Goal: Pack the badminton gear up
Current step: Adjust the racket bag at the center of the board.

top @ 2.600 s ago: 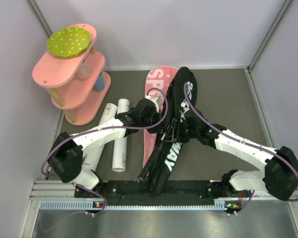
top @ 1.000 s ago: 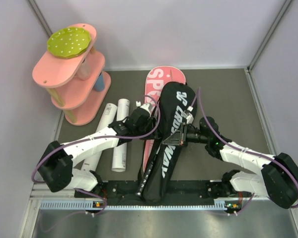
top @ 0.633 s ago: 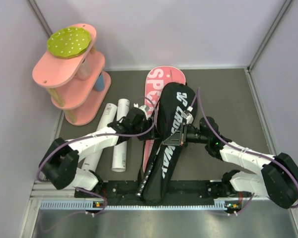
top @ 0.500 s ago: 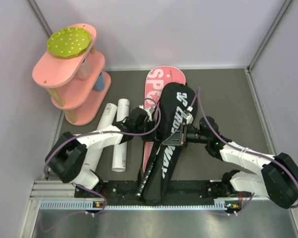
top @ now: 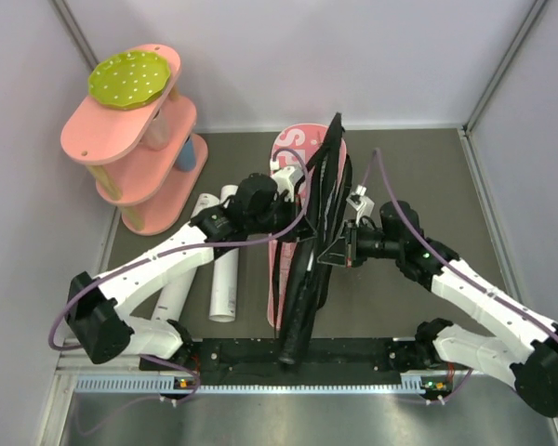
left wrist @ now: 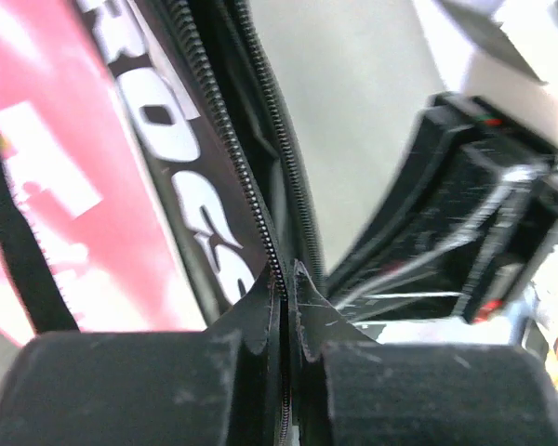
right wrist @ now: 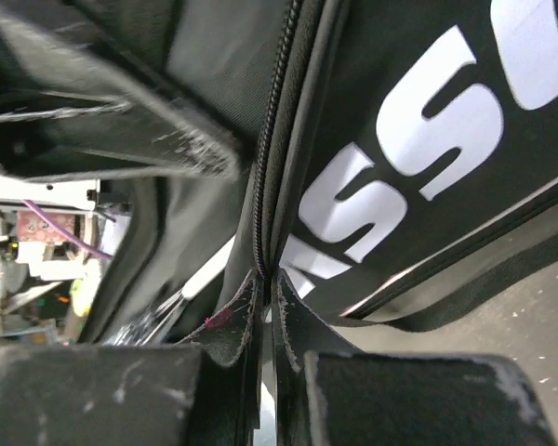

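Note:
The black racket-shaped bag (top: pixel 309 269) stands raised on edge, while a separate pink bag (top: pixel 294 147) lies flat on the table beneath. My left gripper (top: pixel 304 192) is shut on the black bag's zip edge (left wrist: pixel 246 200) from the left; in the left wrist view the left gripper (left wrist: pixel 286 279) has its jaws pressed together on the zip teeth. My right gripper (top: pixel 335 249) pinches the same bag from the right. In the right wrist view the right gripper (right wrist: pixel 265 279) is shut on the zip seam beside the white lettering (right wrist: pixel 428 139). Two long white tubes (top: pixel 226 251) lie left of the bag.
A pink tiered shelf (top: pixel 135 149) with a green dotted disc (top: pixel 128 79) on top stands at the back left, close to the tubes. Grey walls close in the table on the left, back and right. Purple cables loop over both arms.
The left gripper has shut on the zip edge. Both arms have lifted the black bag from lying flat over the pink bag to standing on edge.

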{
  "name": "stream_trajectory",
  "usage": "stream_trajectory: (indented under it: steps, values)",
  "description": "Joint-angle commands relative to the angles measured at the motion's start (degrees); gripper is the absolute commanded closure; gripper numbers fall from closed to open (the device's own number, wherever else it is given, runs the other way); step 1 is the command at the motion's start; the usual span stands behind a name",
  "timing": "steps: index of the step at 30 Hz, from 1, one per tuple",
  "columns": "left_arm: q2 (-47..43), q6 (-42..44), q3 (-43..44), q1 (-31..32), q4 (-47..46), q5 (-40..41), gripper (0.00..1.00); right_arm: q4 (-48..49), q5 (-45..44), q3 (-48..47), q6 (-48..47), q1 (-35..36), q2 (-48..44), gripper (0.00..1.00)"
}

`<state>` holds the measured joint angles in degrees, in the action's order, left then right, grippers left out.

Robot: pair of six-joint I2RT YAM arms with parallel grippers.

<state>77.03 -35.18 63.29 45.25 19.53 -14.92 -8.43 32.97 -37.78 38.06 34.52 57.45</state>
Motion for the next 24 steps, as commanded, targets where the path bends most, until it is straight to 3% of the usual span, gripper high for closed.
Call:
stream_trajectory:
  steps: [1, 5, 8, 12, 16, 19, 24]
  values:
    - [0.38, 0.38, 5.45, 2.38, 1.58, -3.19, 1.0, -9.6, -2.39, -4.5, -6.44, 0.01, -3.04, 1.0]
    - [6.45, 2.13, 4.21, 2.38, 1.48, -0.38, 1.0, -6.25, -4.23, -1.07, -4.31, -1.38, -1.21, 1.0]
    - [5.33, 3.44, 4.74, 2.38, 2.17, 0.94, 1.0, -10.28, -1.16, -2.29, -4.84, -1.65, -1.37, 1.0]
    - [-0.03, 5.12, 2.11, 1.33, 3.67, 8.05, 1.0, -20.11, -6.42, -7.47, -7.82, -1.3, -6.29, 1.0]
    - [0.04, 4.59, -3.86, -2.18, 0.87, 4.99, 1.0, -19.88, -7.13, -4.86, -10.54, -2.35, -1.75, 1.0]
    - [1.8, 5.38, -3.44, -3.06, 3.75, 2.79, 1.0, -23.27, -10.99, -3.44, -12.83, -4.11, -1.81, 1.0]
    - [4.17, 6.88, -4.66, -3.07, 2.72, -1.33, 1.0, -27.08, -5.89, -13.97, -9.95, -1.93, -2.61, 1.0]
